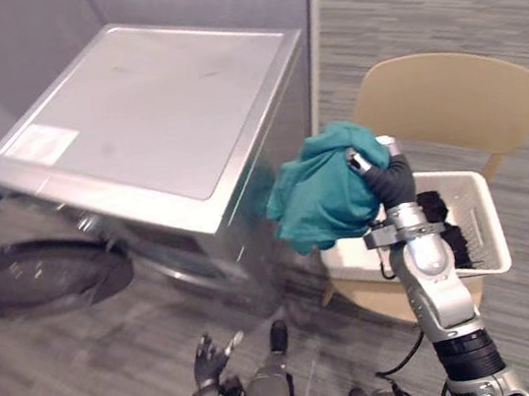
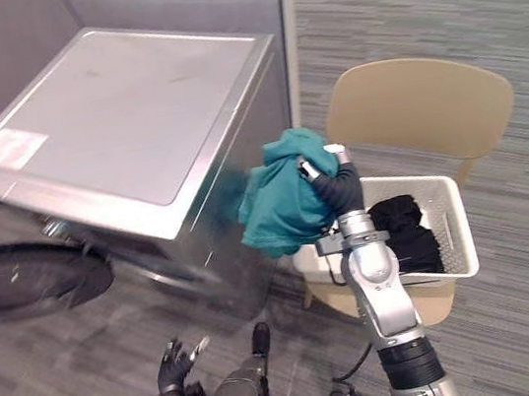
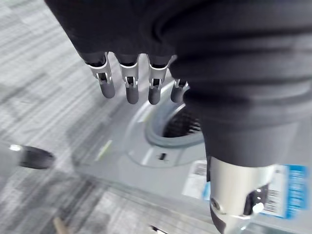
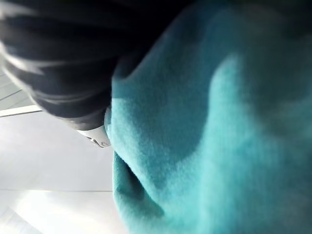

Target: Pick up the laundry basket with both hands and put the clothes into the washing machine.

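My right hand is raised in front of me and shut on a bunched teal garment. The garment hangs in the air beside the right front corner of the silver washing machine and spreads across the right wrist view. Behind the hand, a white laundry basket rests on a chair seat with black clothes inside. My left hand is low near the floor, with its fingers straight and holding nothing. Past them lies the machine's round drum opening.
The basket stands on a tan wooden chair to the right of the machine. The machine's dark round door is swung open at the left, low over the grey striped floor. A grey wall runs behind the machine.
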Controlling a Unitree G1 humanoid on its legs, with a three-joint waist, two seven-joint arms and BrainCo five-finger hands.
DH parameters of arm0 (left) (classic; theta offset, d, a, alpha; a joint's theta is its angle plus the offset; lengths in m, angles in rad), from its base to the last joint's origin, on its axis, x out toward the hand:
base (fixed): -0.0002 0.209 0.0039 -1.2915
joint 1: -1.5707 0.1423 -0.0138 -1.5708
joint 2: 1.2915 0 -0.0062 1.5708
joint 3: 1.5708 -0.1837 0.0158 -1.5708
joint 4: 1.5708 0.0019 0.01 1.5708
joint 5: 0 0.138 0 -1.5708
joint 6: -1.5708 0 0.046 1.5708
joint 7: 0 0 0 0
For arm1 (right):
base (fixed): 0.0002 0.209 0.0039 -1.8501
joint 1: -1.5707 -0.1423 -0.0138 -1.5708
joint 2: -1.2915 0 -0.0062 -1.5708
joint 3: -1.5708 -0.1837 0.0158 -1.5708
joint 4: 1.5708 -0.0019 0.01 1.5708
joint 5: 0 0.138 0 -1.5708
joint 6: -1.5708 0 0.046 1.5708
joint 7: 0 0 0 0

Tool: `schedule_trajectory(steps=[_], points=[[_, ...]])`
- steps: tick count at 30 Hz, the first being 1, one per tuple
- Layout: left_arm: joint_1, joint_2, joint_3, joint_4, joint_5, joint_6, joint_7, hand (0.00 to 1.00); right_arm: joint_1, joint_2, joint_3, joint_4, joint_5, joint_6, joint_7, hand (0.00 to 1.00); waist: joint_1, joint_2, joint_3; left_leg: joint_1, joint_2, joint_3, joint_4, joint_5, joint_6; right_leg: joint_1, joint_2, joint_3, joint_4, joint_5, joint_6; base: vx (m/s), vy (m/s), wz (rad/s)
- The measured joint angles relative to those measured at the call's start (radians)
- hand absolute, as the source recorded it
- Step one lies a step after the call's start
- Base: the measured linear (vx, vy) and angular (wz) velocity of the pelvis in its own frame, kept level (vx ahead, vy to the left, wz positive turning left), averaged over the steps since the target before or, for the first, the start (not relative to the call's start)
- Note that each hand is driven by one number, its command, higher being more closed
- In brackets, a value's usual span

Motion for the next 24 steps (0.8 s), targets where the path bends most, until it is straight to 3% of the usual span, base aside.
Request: schedule_trajectory(steps=[3,5,6,8,12,18,19,24], points=[[0.032,0.023,-0.012,-0.178,0.032,-0.03,-0.027,0.0,-0.023,-0.005,0.004,-0.002,0.018,0.0,0.024,1.0,-0.001,0.019,-0.011,0.106,0.027,0.013,0.085,-0.157,-0.042,-0.002,-0.006,-0.03,-0.07,0.071,-0.003,-0.19,0.006,0.38],[0.032,0.031,-0.035,-0.257,0.062,-0.045,-0.032,0.0,-0.026,-0.004,0.008,-0.02,0.044,-0.001,0.046,1.0,-0.012,0.039,-0.026,0.204,0.043,0.011,-0.009,-0.182,-0.057,0.002,0.001,-0.059,-0.104,0.098,0.006,-0.15,0.09,0.54],[0.03,0.031,-0.065,-0.313,0.084,-0.054,-0.046,0.0,-0.025,-0.004,0.01,-0.039,0.06,-0.001,0.065,1.0,-0.027,0.066,-0.046,0.27,0.061,0.008,-0.153,-0.168,-0.064,0.004,0.017,-0.088,-0.125,0.116,0.017,-0.13,0.126,0.67],[0.01,0.033,-0.118,-0.369,0.095,-0.07,-0.065,0.0,-0.026,0.005,0.012,-0.048,0.097,-0.002,0.087,1.0,-0.024,0.086,-0.062,0.324,0.076,0.001,-0.266,-0.163,-0.07,0.003,0.029,-0.118,-0.125,0.127,0.032,-0.08,0.155,0.47],[0.011,0.071,-0.21,-0.458,0.106,-0.081,-0.092,0.0,-0.028,0.064,0.177,-0.047,0.174,0.001,0.156,1.0,-0.023,0.038,-0.088,0.344,0.049,-0.001,-0.252,-0.16,-0.066,0.04,0.002,-0.117,-0.148,0.154,0.057,-0.04,0.128,0.08],[-0.018,0.075,-0.317,-0.461,0.116,-0.092,-0.09,0.0,-0.033,0.1,0.417,-0.016,0.235,0.008,0.221,1.0,-0.022,0.029,-0.115,0.386,0.037,-0.015,-0.255,-0.147,-0.047,0.104,0.003,-0.121,-0.193,0.179,0.063,-0.03,0.042,0.05],[-0.035,0.075,-0.334,-0.46,0.123,-0.092,-0.089,1.0,-0.036,0.11,0.449,0.011,0.246,0.009,0.222,1.0,-0.022,0.03,-0.12,0.391,0.038,-0.016,-0.255,-0.146,-0.046,0.112,0.006,-0.122,-0.2,0.184,0.061,-0.06,-0.004,0.01],[-0.1,0.076,-0.359,-0.436,0.15,-0.088,-0.028,1.0,-0.036,0.115,0.519,0.08,0.342,0.018,0.216,1.0,-0.025,0.03,-0.14,0.389,0.042,-0.023,-0.281,-0.12,-0.041,0.139,0.037,-0.127,-0.292,0.239,0.043,-0.07,-0.016,0.02]])
